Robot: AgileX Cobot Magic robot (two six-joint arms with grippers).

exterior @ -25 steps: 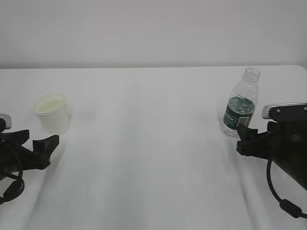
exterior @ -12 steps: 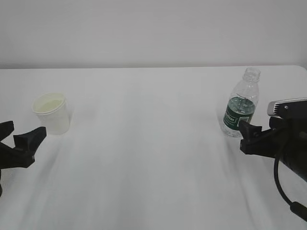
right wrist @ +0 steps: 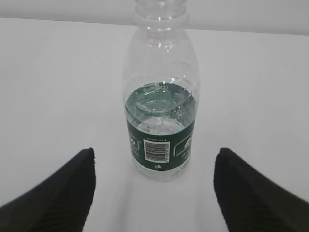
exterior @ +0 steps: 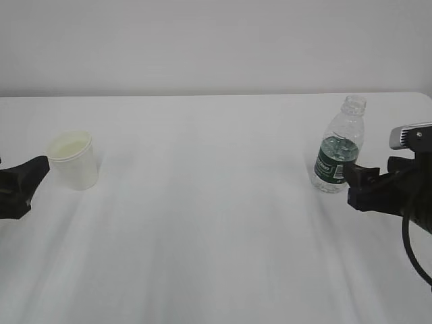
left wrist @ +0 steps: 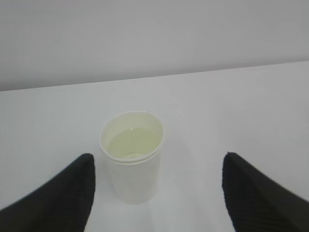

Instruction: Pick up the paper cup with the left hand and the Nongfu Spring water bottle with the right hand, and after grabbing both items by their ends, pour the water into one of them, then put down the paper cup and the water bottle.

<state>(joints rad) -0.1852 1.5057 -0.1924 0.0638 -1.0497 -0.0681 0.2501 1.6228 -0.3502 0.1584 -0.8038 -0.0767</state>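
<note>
The white paper cup [exterior: 73,160] [left wrist: 131,159] stands upright on the left of the table, with a little water [left wrist: 131,144] in its pale yellowish inside. My left gripper [exterior: 15,185] [left wrist: 157,157] is open just left of the cup and short of it, holding nothing. The capless Nongfu Spring water bottle [exterior: 339,147] [right wrist: 161,111] stands upright at the right, with water [right wrist: 161,104] up to the top of its green label. My right gripper [exterior: 361,187] [right wrist: 154,151] is open beside the bottle, fingers clear of it on both sides.
The white table [exterior: 216,229] runs back to a plain pale wall [exterior: 216,40]. Its far right corner [exterior: 424,94] is rounded, close behind the bottle. A wide stretch of bare tabletop lies between the cup and the bottle.
My left gripper has drawn back to the left, away from the cup. My right gripper has slid to the right, away from the bottle. Both stay open; cup and bottle have not moved.
</note>
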